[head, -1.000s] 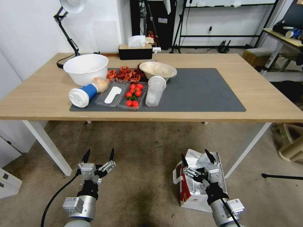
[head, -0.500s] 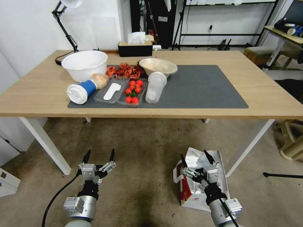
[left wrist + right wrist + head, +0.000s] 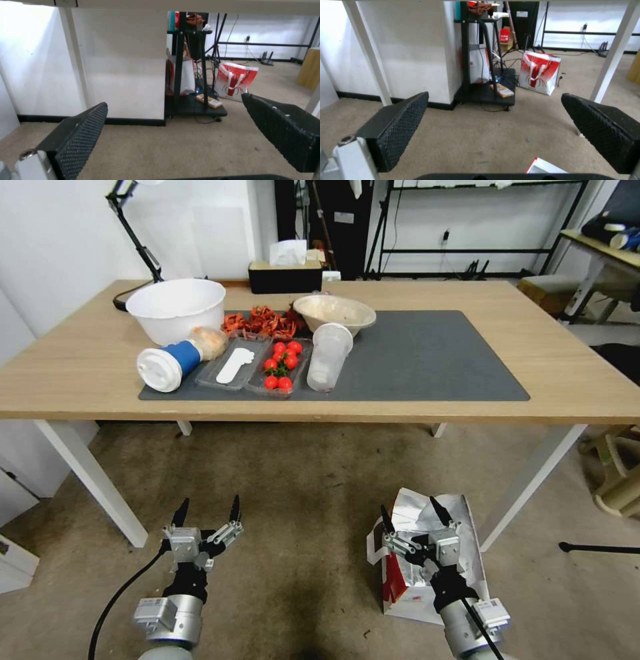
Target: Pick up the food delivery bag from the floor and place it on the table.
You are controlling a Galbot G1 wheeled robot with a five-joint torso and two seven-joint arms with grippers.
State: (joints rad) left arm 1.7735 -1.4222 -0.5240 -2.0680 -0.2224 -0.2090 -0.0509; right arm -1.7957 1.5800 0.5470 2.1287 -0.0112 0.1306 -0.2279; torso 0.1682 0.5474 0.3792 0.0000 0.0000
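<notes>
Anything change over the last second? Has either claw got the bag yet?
No grab yet. The camera has shifted: the table sits higher in the head view. The right claw still hovers open over the food delivery bag on the floor; the left claw stays open beside it.

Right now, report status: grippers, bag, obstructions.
Left gripper and right gripper open, empty. Food delivery bag on floor under right gripper. Table right side free.
</notes>
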